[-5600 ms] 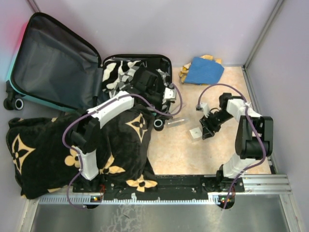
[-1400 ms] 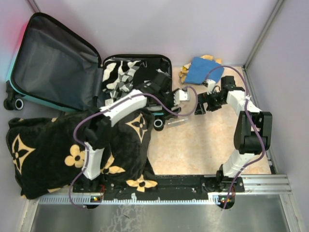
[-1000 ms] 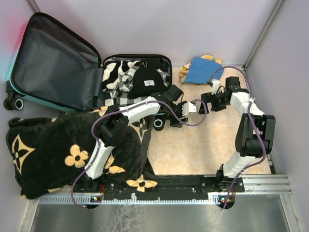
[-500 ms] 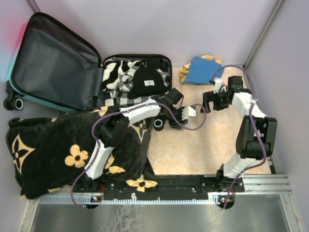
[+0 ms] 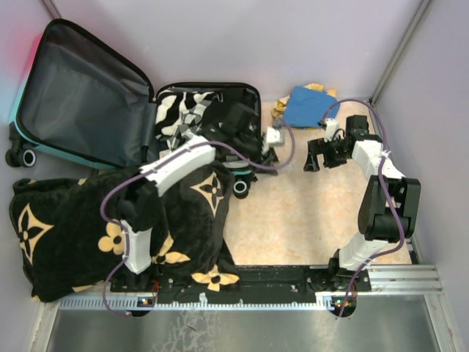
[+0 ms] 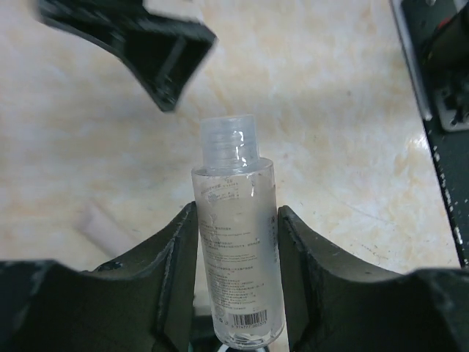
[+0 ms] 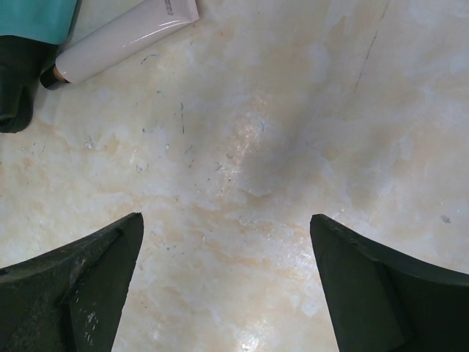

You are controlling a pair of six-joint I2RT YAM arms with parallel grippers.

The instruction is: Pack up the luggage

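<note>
My left end effector (image 6: 234, 242) was clamped on a small clear bottle (image 6: 233, 220), one finger pressed against each side and the screw top pointing away from my wrist. It hung over the tan table (image 6: 352, 147), just beside the right rim of the luggage (image 5: 80, 95). The luggage lay open at the far left of the table, its lid leaning back with the grey lining showing and black-and-white clothes (image 5: 176, 117) in the base. The black flowered blanket (image 5: 66, 227) was heaped in front of it. My right end effector (image 7: 223, 227) was spread wide over bare table, gripping nothing, with a white tube (image 7: 124, 37) lying nearby.
</note>
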